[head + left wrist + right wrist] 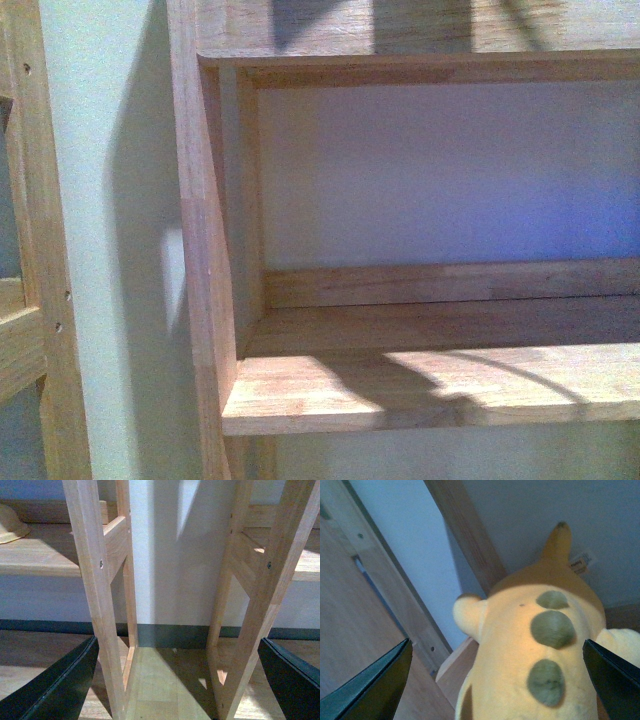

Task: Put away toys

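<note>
1. My front camera faces a pale wooden shelf unit [430, 385] set against a light wall [450, 170]; the board in view lies bare, with sun and curved shadows across its front edge.

2. A second wooden frame [35, 300] stands just beside the shelf unit, with a strip of wall between the two.

3. My left tool [175, 680] hangs released, its two dark fingers [60, 685] spread wide with nothing between them, before the gap that parts two upright wooden shelf legs [95, 595].

4. Beyond those legs runs a dark baseboard [170, 636] at the foot of the wall, above a pale wood floor [160, 690].

5. A cream-coloured rounded object [10, 524] rests on a shelf board beside the nearer leg; I cannot tell what it is.

6. My right tool [495, 680] is also released, fingers [375, 690] wide apart, with the plush animal [520, 655] lying between and beyond them; I cannot tell whether either finger touches it.

7. The plush animal is orange-yellow with three grey-green spots in a row, a pointed tuft and a white sewn tag [582, 562]; it rests on a wooden board, just beside a slanting wooden post [465, 535] of the shelf unit and close to the wall.
</note>
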